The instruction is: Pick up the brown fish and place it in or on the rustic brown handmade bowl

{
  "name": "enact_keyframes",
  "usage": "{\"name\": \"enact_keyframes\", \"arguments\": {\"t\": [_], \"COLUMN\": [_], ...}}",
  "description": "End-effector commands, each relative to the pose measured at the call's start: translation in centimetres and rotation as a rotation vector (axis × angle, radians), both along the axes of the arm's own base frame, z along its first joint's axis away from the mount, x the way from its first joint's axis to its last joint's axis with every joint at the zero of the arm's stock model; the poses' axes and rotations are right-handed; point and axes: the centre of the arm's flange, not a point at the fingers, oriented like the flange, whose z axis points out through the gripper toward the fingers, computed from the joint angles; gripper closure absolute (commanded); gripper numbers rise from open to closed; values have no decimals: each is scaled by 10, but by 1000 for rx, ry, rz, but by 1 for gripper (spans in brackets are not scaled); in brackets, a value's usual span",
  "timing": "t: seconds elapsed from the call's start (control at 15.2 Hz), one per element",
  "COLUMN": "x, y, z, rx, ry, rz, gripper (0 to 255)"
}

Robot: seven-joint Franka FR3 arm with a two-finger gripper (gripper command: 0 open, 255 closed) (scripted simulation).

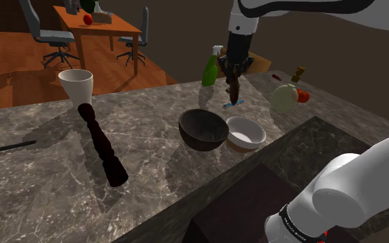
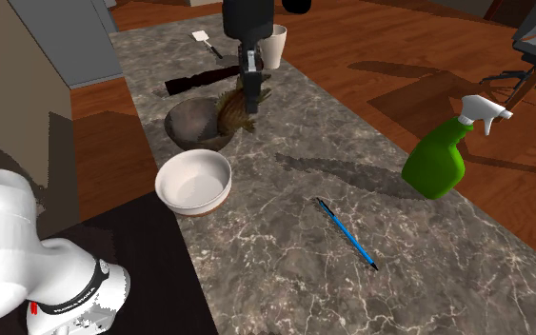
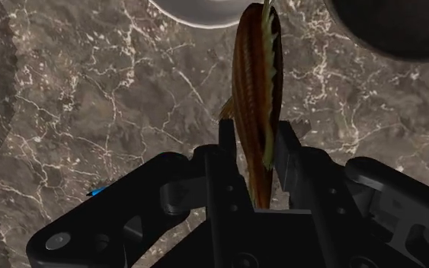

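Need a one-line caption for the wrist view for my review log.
Gripper clasps the brown fish over the marbled counter, the white bowl and dark bowl beyond its tip.

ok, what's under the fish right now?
Marble counter shows on both sides of the fish held in the tool. The spot straight below is hidden by the fish and tool.

White arm (image 1: 293, 10) outstretched, black gripper (image 3: 257, 141) downward, fingers (image 3: 287, 156) tight around a brown fish (image 3: 256, 68).

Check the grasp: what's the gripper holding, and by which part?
The brown fish, clasped across its flat sides near one end by the gripper; the rest hangs below. Head or tail end: cannot tell.
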Motion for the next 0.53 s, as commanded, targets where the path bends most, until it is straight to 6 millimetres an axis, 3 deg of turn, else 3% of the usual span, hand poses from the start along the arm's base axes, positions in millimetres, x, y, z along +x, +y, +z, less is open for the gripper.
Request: {"name": "enact_keyframes", "arguments": {"t": [0.0,0.46], "x": [-5,-25], "y": [25,115], "z": [-2,-2], "rx": [0,0], "ry": [0,0], "rz": [-1,-1], "gripper": [255,255]}}
